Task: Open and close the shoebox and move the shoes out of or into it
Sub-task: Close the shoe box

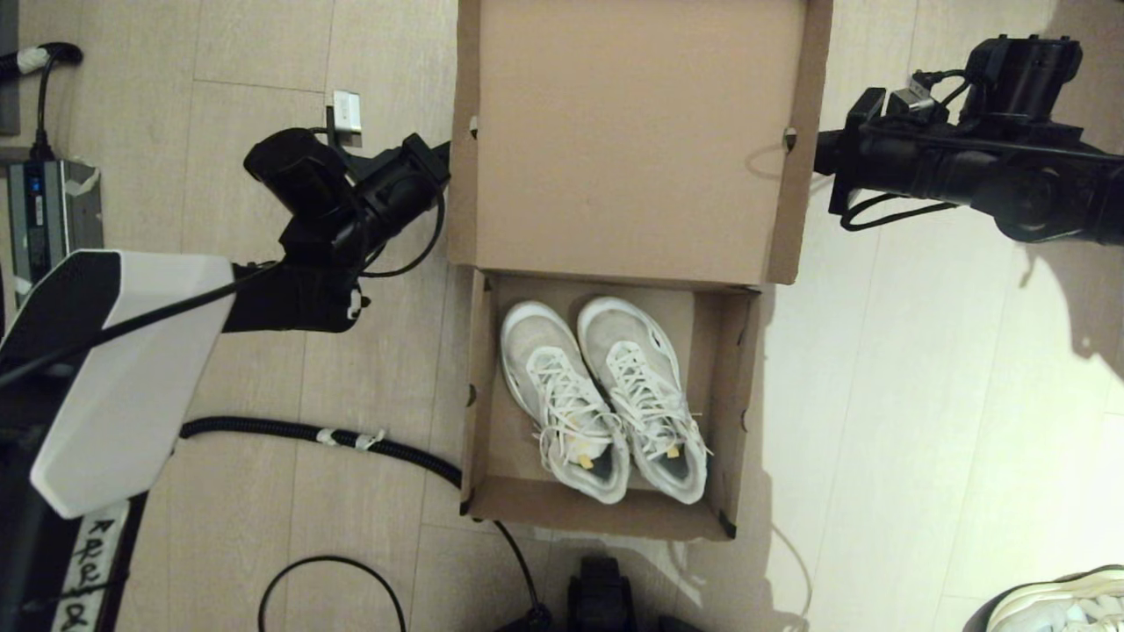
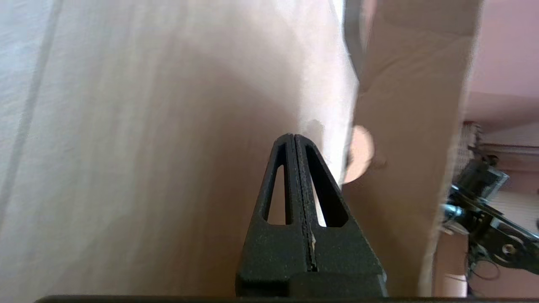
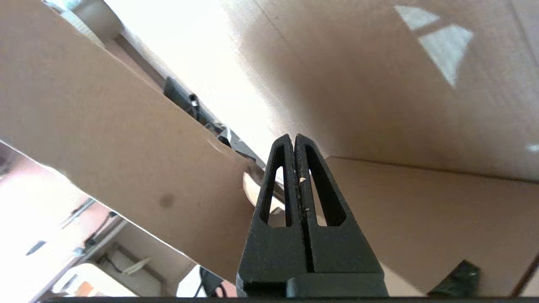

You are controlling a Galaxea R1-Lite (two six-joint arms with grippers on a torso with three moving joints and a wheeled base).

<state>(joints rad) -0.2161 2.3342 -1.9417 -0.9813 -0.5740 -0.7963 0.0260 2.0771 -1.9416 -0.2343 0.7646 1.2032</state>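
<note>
Flanking the open shoebox [image 1: 615, 395] on the floor, the clenched, empty left tool [image 2: 294, 141] and right tool [image 3: 293, 141] bracket its light, bendable lid [image 1: 628, 132], best nudged by side flaps, shoes [image 1: 606, 395] inside.

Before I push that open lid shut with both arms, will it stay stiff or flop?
The lid is one thin cardboard sheet with folded side flaps, so it will probably swing easily on its hinge and bow if pushed unevenly. It looks light, so the shoebox may slide. The left pincer and right pincer are shut at opposite flaps.
</note>
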